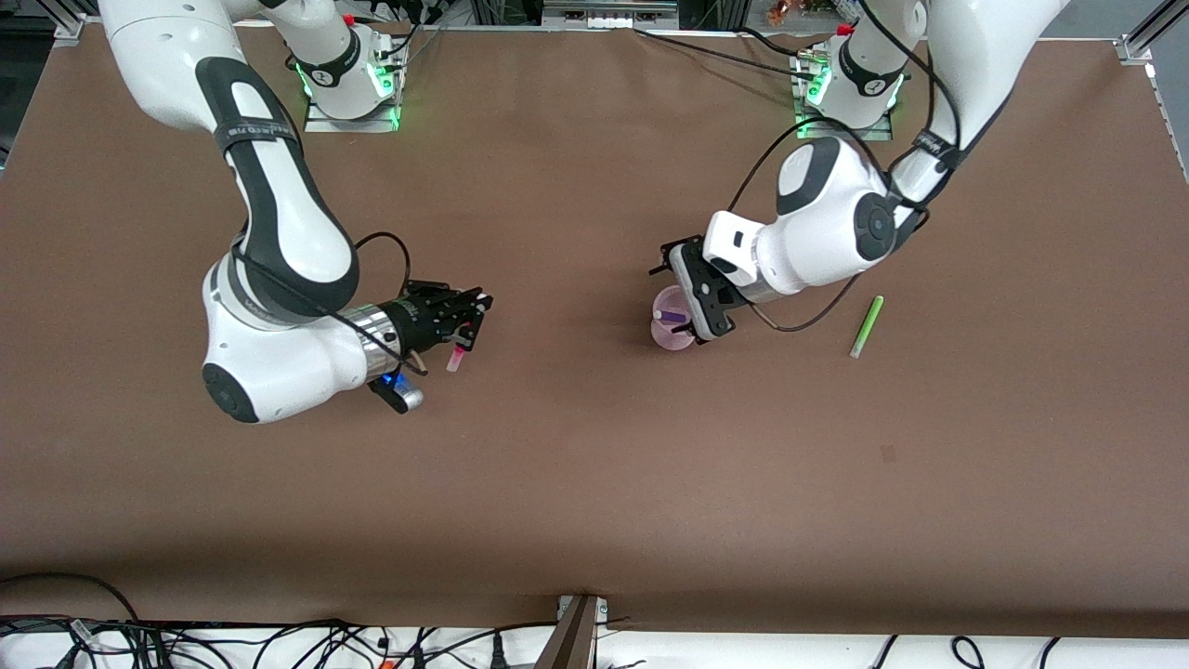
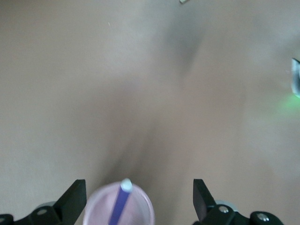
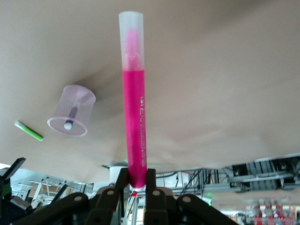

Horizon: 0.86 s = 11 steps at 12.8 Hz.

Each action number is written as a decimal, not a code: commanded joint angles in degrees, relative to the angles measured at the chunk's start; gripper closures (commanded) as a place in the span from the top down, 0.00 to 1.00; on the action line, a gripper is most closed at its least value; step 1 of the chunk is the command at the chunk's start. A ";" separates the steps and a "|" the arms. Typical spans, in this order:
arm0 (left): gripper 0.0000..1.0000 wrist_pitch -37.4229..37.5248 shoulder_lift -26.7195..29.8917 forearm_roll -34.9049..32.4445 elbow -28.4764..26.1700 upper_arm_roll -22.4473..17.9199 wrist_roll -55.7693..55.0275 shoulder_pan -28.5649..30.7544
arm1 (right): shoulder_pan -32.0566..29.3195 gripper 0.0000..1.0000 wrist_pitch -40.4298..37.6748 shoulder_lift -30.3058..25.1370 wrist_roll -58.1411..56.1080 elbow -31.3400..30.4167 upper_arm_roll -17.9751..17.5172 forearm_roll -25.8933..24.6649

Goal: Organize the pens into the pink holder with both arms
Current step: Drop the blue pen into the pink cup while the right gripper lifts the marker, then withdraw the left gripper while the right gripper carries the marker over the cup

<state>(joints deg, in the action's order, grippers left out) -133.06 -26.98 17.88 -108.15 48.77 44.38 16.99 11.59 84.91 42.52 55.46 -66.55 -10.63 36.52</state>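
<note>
The brown surface point(image 1: 594, 483) carries everything. My right end effector point(image 1: 462, 336) hangs over its middle stretch toward the right arm's end, fingers clamped on the base of the magenta-pink pen point(image 3: 134, 117), whose pale tip points away from my wrist. In the front view my fingers hide all but that pen's tip. My left end effector point(image 1: 699, 305) sits over the pink holder point(image 1: 671, 321) near the surface's centre, fingers spread wide to either side of its rim and gripping nothing; my wrist hides part of the holder. Inside the holder stands the dark purple pen point(image 2: 120, 202), pale tip up. The light green pen point(image 1: 866, 327) lies flat on the surface, toward the left arm's edge, well apart from the holder.
</note>
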 commanded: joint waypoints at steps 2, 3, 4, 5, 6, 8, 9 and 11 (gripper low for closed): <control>1.00 18.66 1.40 -2.64 5.56 0.01 -1.31 7.94 | 0.09 0.00 6.65 0.54 9.55 0.45 -4.57 5.72; 1.00 23.23 1.31 -7.90 7.93 -0.08 -1.49 10.06 | 1.14 0.00 9.55 0.81 11.06 0.11 -4.75 8.89; 1.00 27.72 1.23 -12.56 10.21 0.01 -1.49 12.17 | 2.37 0.00 12.10 1.07 12.12 -0.25 -4.75 10.74; 1.00 31.68 1.23 -15.83 12.50 -0.16 -1.49 13.41 | 3.86 0.00 14.65 1.34 13.61 -0.34 -4.75 11.81; 1.00 34.94 1.23 -18.82 14.52 -0.86 -1.58 14.55 | 5.79 0.00 17.63 1.77 15.45 -0.34 -4.75 12.86; 1.00 39.96 1.31 -25.14 19.61 -3.67 -2.19 16.31 | 9.83 0.00 24.57 2.56 19.23 -0.34 -4.75 16.02; 1.00 42.16 1.23 -27.53 23.12 -3.85 -2.11 17.02 | 12.03 0.00 28.87 3.00 21.07 -0.34 -4.75 18.04; 1.00 46.29 1.31 -32.28 27.27 -3.77 -2.10 17.20 | 16.69 0.00 38.27 4.06 24.77 -0.34 -4.75 21.21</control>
<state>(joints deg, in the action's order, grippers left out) -90.89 -25.77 -10.58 -85.03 44.76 43.22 34.95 25.18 117.29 45.96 77.18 -66.94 -15.51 55.04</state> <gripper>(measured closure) 0.000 0.824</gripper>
